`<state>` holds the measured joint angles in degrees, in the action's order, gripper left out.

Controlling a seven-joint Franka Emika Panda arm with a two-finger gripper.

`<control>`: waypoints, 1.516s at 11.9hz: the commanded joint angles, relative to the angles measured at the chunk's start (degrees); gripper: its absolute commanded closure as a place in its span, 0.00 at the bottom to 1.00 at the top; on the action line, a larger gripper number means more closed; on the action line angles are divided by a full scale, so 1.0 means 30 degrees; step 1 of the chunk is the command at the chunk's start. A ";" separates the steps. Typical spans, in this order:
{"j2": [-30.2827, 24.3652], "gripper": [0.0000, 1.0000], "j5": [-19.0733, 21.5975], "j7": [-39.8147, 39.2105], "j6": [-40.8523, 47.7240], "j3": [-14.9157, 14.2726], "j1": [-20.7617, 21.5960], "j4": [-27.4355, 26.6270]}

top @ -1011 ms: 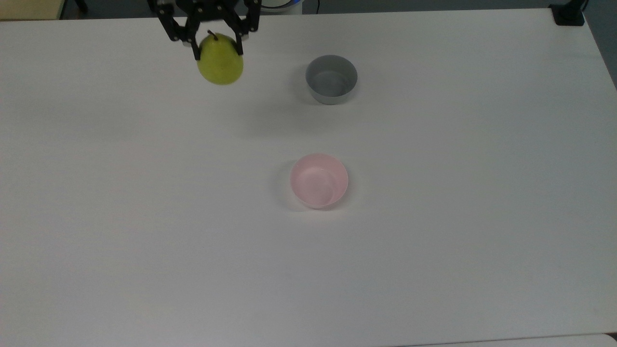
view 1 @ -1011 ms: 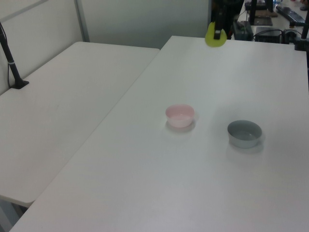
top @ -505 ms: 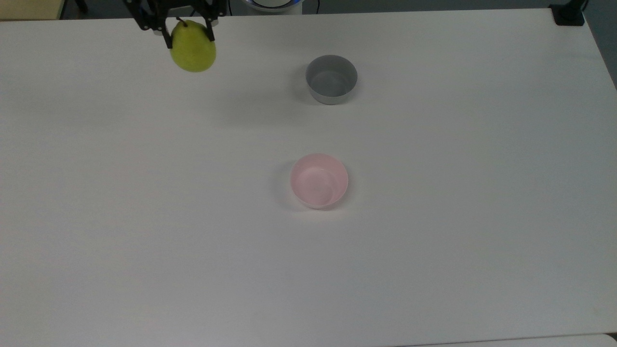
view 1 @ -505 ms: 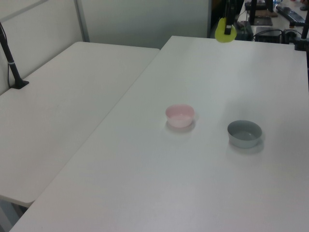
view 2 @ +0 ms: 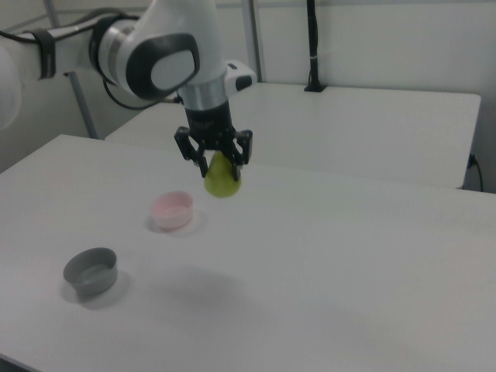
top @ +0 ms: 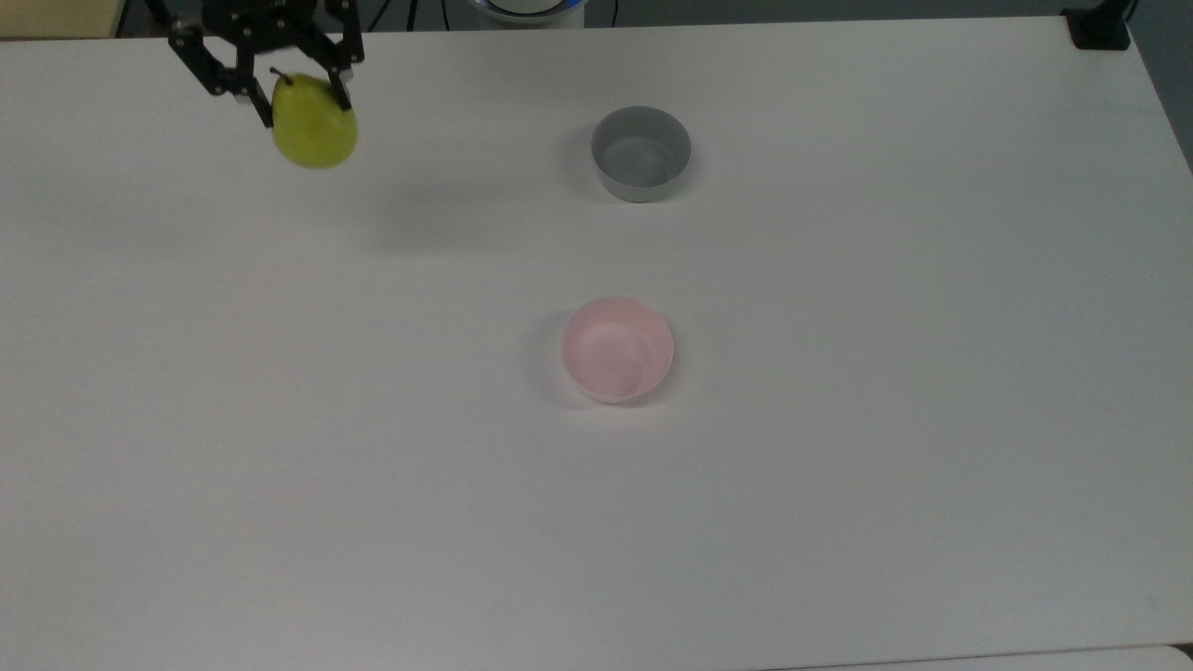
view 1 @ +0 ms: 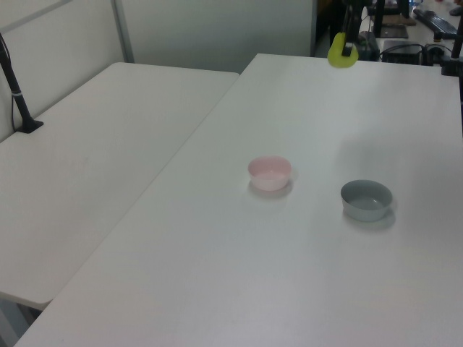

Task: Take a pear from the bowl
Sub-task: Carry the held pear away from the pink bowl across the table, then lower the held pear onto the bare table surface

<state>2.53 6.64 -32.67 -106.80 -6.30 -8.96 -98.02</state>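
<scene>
— Pear (top: 315, 133), where is it hanging right now?

— It is hanging in the air, up above the white table (top: 839, 522). The black gripper (top: 305, 91) is squeezing it near its top, with one finger on each side. The little dark stem is poking up between the fingers, and the fat round end is pointing down.

— Is the pear touching the table?

— No. In the right view the pear (view 2: 222, 180) is floating well above the tabletop, and a soft grey shadow is lying on the table below it.

— Which part of the table is it over?

— In the top view it is sitting near the far edge, toward the top view's left corner. In the left view the pear (view 1: 340, 56) is showing at the far end of the table (view 1: 239, 289), with a dark finger crossing in front of it.

— Where is the bowl?

— The pink bowl (top: 617, 349) is sitting near the middle of the table, well apart from the pear. Nothing is lying inside it. In the right view the bowl (view 2: 171, 210) is showing just below and to the right view's left of the gripper (view 2: 215, 160).

— Is there another bowl?

— Yes, a grey bowl (top: 641, 152) is standing farther back in the top view, in line with the pink one. It is holding nothing too.

— What is carrying the gripper?

— A big white arm (view 2: 167, 54) with black joints is reaching in from the right view's left and pointing the gripper straight down.
</scene>
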 commanded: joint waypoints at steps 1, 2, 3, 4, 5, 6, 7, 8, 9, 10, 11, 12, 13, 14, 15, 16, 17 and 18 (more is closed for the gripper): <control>0.0439 1.00 0.0366 0.0627 -0.3996 -0.0069 0.0029 -0.2566; 0.1111 1.00 0.0221 0.1273 -0.4733 -0.0098 0.0029 -0.2570; 0.1669 1.00 0.0191 0.1395 -0.5117 -0.0098 0.0000 -0.2570; 0.2110 1.00 0.0190 0.1628 -0.5382 -0.0127 0.0000 -0.2541; 0.2665 1.00 -0.0013 0.2037 -0.5472 -0.0214 0.0029 -0.2541; 0.3164 1.00 -0.0508 0.2070 -0.5531 -0.0215 0.0000 -0.2512; 0.3546 1.00 -0.0745 0.2070 -0.5908 -0.0215 -0.0029 -0.2541; 0.4014 1.00 -0.0805 0.2099 -0.6405 -0.0244 -0.0030 -0.2541; 0.4511 1.00 -0.0893 0.2332 -0.6816 -0.0274 -0.0001 -0.2512; 0.4864 1.00 -0.1126 0.2653 -0.7429 -0.0274 -0.0029 -0.2512; 0.5187 1.00 -0.1389 0.2772 -0.7697 -0.0274 -0.0030 -0.2512; 0.5335 1.00 -0.1595 0.2773 -0.7728 -0.0274 -0.0001 -0.2512; 0.5656 1.00 -0.1771 0.2773 -0.7758 -0.0303 -0.0029 -0.2454; 0.5891 1.00 -0.1918 0.2773 -0.7787 -0.0274 -0.0030 -0.2453; 0.5980 1.00 -0.1919 0.2773 -0.7787 -0.0303 -0.0030 -0.2424; 0.5981 0.94 -0.1919 0.2773 -0.7758 -0.0274 -0.0030 -0.2424; 0.6010 0.80 -0.1919 0.2773 -0.7758 -0.0274 -0.0030 -0.2424; 0.6011 0.57 -0.1919 0.2773 -0.7758 -0.0303 -0.0030 -0.2424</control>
<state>20.54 1.84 -25.64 -129.07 -6.75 -9.46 -105.18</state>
